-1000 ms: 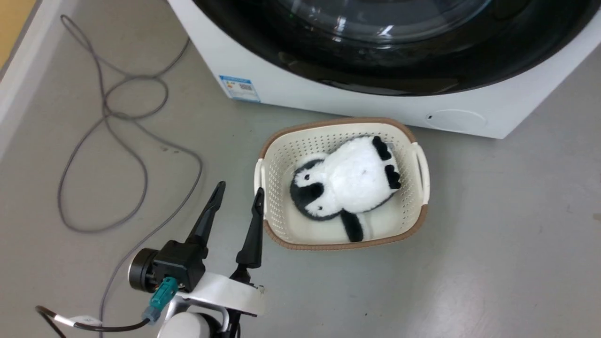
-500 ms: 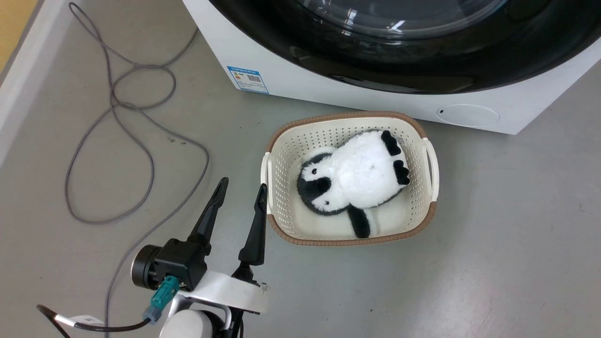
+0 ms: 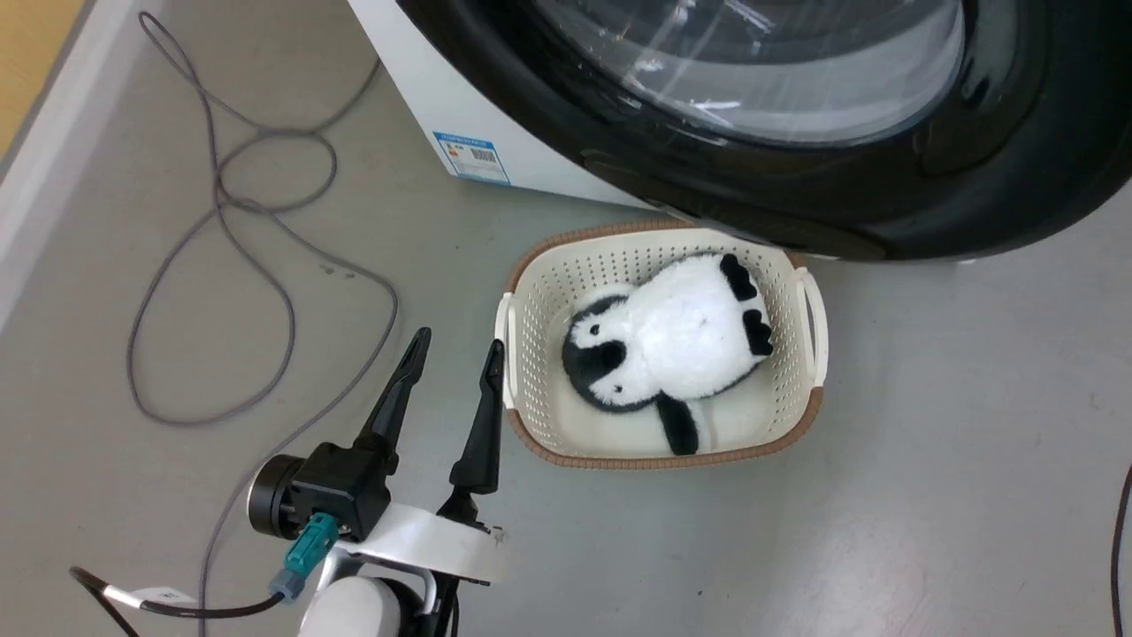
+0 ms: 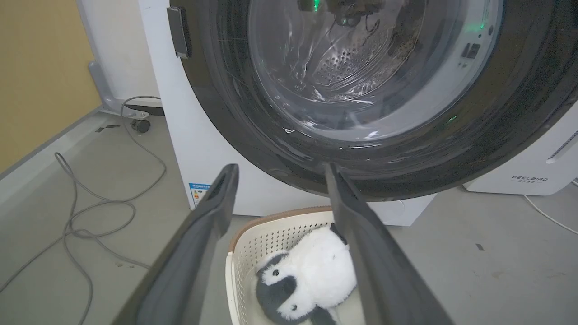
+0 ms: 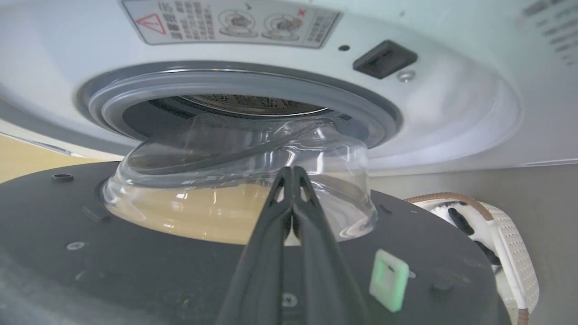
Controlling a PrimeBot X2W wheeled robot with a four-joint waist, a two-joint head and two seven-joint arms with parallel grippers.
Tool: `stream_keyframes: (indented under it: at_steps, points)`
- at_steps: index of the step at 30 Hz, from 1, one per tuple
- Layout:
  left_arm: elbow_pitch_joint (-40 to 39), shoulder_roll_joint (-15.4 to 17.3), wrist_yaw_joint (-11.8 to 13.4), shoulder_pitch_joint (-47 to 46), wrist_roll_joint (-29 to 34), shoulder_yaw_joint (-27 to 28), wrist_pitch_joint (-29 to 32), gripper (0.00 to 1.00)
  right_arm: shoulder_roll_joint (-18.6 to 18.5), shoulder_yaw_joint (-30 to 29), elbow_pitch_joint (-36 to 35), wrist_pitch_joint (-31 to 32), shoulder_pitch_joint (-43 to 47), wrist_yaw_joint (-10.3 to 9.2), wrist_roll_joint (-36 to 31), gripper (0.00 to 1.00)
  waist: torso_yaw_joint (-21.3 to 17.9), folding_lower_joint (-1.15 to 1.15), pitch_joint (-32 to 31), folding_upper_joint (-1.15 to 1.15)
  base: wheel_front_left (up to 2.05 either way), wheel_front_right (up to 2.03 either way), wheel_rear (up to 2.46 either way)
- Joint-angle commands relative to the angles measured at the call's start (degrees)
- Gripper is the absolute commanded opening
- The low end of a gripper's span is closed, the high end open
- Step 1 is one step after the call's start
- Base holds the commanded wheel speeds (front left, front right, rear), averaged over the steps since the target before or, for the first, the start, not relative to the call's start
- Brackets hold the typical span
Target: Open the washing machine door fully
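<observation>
The washing machine door [image 3: 1017,177], glossy black with a clear glass centre, stands swung partly out from the white washing machine [image 3: 416,97] and overhangs the basket's far rim. In the right wrist view, its matte dark-grey inner face [image 5: 135,257] and glass bowl [image 5: 226,180] lie close below the blue-grey gasket [image 5: 235,83]. My right gripper [image 5: 289,171] is shut, its fingers lying over that inner face and pointing at the bowl, with nothing held. My left gripper [image 3: 455,343] stands open beside the basket, well short of the door [image 4: 253,135].
A cream basket [image 3: 531,327] holding a plush penguin [image 3: 663,341] sits on the floor under the door's lower edge. A grey cable [image 3: 221,203] loops across the floor at left. A white appliance [image 4: 533,171] stands to the right of the machine.
The door has swung outward, now covering the filter cap and reaching over the basket's far rim. The head camera has shifted slightly. My left gripper has stayed put.
</observation>
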Motion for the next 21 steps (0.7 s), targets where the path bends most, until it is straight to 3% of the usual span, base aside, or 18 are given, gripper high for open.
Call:
stream_keyframes:
  at_steps: [1,11,21]
  points:
    - [0.2,0.1,0.2,-0.1,-0.3,0.2,-0.3,1.00,0.3,-0.4,-0.4,0.3,1.6,0.06,-0.4,0.00,0.0,0.00,-0.7,0.00,0.00,0.00,0.00]
    - [0.9,0.1,-0.1,1.7,-0.1,1.2,-0.3,1.00,3.1,-3.0,-4.2,2.9,9.7,0.06,-1.2,0.00,-0.3,0.00,-6.8,0.00,0.00,0.00,0.00]
    - [1.7,0.1,-0.9,6.3,1.1,3.0,-0.3,1.00,9.8,-5.4,-12.5,7.4,24.2,0.06,1.2,0.00,-1.0,0.00,-16.0,0.00,0.00,0.00,0.00]
